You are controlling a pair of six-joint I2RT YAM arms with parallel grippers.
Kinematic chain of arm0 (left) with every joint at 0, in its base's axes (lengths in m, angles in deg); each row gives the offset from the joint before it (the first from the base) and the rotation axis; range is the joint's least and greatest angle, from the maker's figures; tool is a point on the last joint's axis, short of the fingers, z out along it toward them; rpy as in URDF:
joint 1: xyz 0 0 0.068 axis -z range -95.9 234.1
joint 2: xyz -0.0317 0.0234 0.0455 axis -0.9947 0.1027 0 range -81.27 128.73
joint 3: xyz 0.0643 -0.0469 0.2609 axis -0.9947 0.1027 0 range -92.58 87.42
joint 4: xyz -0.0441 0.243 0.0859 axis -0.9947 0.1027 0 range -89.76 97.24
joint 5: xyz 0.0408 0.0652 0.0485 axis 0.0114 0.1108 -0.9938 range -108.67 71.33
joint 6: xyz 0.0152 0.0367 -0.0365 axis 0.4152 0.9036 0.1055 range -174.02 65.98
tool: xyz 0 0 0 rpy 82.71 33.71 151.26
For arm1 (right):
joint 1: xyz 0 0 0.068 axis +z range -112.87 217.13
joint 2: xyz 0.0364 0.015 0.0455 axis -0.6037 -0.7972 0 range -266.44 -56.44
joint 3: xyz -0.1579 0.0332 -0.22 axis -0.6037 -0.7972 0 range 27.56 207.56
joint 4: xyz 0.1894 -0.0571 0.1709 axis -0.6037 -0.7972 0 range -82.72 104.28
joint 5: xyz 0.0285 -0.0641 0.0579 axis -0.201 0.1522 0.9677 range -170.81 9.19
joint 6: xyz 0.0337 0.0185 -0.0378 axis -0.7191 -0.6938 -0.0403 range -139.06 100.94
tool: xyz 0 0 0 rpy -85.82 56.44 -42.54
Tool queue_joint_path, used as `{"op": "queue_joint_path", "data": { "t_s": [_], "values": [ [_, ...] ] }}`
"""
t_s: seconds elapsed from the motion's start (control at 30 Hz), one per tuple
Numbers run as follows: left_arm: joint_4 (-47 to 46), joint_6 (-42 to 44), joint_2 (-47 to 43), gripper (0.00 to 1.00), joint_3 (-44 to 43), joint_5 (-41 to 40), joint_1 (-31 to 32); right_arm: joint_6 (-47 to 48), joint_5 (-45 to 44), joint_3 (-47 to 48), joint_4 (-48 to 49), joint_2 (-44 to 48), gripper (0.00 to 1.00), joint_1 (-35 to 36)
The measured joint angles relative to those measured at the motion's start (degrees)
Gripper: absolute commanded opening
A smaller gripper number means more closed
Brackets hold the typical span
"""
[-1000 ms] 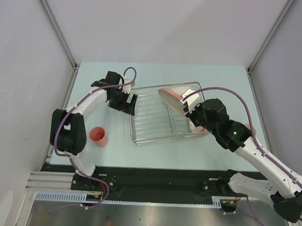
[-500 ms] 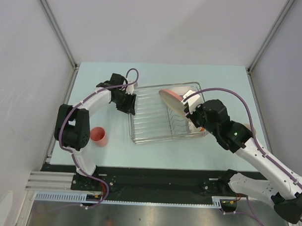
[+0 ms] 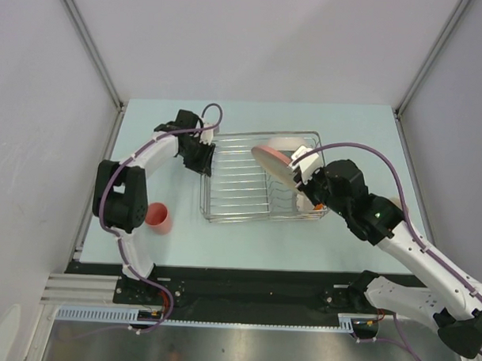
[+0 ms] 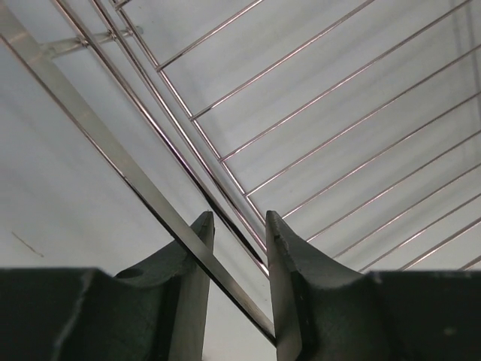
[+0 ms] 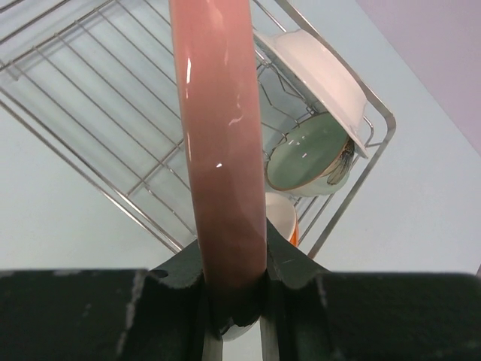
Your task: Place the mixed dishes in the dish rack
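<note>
Left gripper [image 4: 237,226] pinches the left rim of the silver wire dish rack [image 3: 240,218] on a pale table [image 3: 346,121], as the right gripper [image 5: 234,259] clamps a glossy pink round plate [image 5: 218,113] on edge above the rack's right end.

The top camera sits high over the near edge, looking down across the whole table [image 3: 361,129]. The left wrist camera is close against the left rim of the dish rack [image 3: 241,184], facing in across its wires. The right wrist camera looks along a plate [image 5: 218,150] onto the rack's right end. All share the rack.
</note>
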Motion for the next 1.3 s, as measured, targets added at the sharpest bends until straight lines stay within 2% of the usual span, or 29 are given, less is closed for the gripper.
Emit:
{"op": "queue_joint_path", "data": {
  "t_s": [0.17, 0.4, 0.53, 0.83, 1.3],
  "values": [
    [1.3, 4.4, 2.5, 0.22, -3.9, -1.4, -0.2, 2.0, 0.5, 0.0, -0.8, 0.5, 0.0, 1.0],
    [3.3, 10.7, 6.2, 0.13, -9.5, -2.4, -0.4, 7.0, 0.6, 0.0, -0.9, 0.5, 0.0, 4.7],
    [3.0, 13.5, 6.6, 0.11, -10.0, -2.4, -0.4, 9.7, 0.8, 0.0, -0.9, 0.5, 0.0, 5.2],
    [2.0, 17.9, 6.6, 0.0, -10.0, -2.4, -0.3, 12.4, 0.2, 0.0, -0.8, 0.1, 0.0, 5.2],
    [1.1, 20.0, 6.3, 0.0, -9.4, -1.5, -0.2, 14.6, -1.4, 0.0, -1.0, -5.2, 0.0, 5.2]
  ]
}}
